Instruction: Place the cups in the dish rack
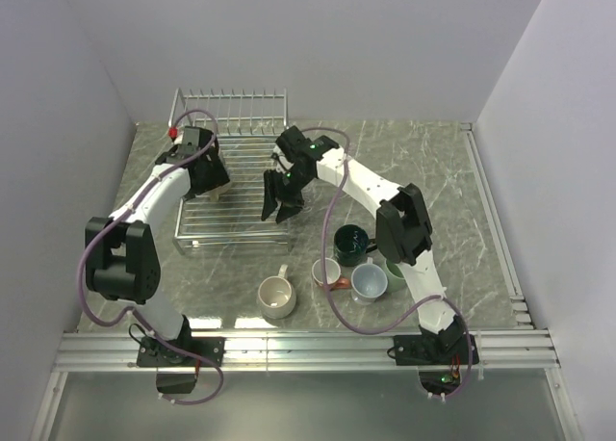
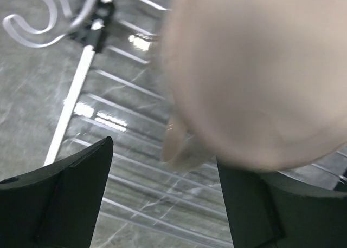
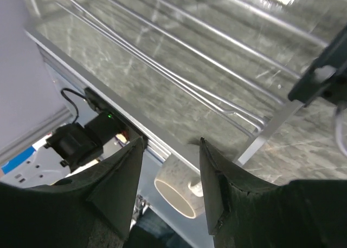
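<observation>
Presently the left gripper hangs spread over the left half of the dish rack, with the tan mug beside one finger, not pinched. The right gripper is spread, empty, above the rack's near edge.

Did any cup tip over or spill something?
No, nothing looks wrong. The cream mug, red-brown mug, dark green mug and blue-grey mug all stand upright on the table, nothing spilled. The dish rack sits straight, with the tan mug over it at the left hand.
</observation>
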Controlling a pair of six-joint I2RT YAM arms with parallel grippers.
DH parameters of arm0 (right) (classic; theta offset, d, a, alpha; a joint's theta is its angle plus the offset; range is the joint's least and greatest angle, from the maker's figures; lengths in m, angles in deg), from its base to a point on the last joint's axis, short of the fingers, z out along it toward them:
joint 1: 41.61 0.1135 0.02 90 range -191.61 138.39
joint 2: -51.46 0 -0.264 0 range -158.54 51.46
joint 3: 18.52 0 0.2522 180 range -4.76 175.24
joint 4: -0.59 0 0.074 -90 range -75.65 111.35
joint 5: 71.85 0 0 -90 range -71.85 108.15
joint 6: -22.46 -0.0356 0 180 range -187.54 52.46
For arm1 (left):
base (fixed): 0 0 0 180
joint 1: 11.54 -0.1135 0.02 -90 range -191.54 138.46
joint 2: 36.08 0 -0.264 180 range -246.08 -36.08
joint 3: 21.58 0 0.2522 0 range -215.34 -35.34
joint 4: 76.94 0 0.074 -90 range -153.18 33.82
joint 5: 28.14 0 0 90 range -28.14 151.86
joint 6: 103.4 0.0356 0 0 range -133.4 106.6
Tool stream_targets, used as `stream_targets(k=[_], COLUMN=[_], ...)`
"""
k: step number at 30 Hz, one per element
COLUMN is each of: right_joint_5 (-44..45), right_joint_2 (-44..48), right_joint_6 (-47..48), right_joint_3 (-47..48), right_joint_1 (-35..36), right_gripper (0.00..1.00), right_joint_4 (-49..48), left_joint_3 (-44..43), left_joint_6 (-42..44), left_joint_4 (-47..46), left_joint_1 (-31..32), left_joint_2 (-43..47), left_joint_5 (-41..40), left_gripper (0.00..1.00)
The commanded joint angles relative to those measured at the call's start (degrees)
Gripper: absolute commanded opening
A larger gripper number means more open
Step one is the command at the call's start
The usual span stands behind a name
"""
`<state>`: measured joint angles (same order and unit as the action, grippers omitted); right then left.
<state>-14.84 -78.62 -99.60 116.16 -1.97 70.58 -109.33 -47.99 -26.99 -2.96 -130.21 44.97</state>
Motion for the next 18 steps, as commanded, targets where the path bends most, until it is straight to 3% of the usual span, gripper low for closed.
stream_targets(k=[1,7,10,11,14,18], right_joint_5=[-1.0,-1.8,-1.5,-1.3,-1.3,-1.1], right_joint_2=[1.3,-0.5,0.4,0.9,2.9,5.0], right_joint_6=[0.3,0.1,0.3,0.2,0.1,0.1], right_joint_3=[-3.0,-2.8,-5.0,-5.9,-10.0,-15.0], right_joint_1=[2.0,3.9,4.0,4.0,4.0,4.2], right_gripper=[0.54,0.54,0.54,0.54,0.54,0.54], right_joint_4=[-0.8,-0.9,-0.7,-0.9,-2.1,-3.1], left_joint_3=[-2.6,-1.6,0.3,0.9,1.2,0.2], left_joint_6=[3.8,5.5,5.5,5.3,5.1,4.7], left_joint_4=[-5.2,-8.1,-9.5,-10.3,-11.2,-12.8], left_joint_1=[0.1,0.0,-0.1,-0.2,-0.3,-1.1], left_joint_2=[-1.8,-4.1,-5.0,-5.7,-7.6,-10.1], left_joint_5=[5.3,6.6,6.7,6.5,5.5,4.1], left_gripper=[0.82,0.72,0.53,0.29,0.03,0.0])
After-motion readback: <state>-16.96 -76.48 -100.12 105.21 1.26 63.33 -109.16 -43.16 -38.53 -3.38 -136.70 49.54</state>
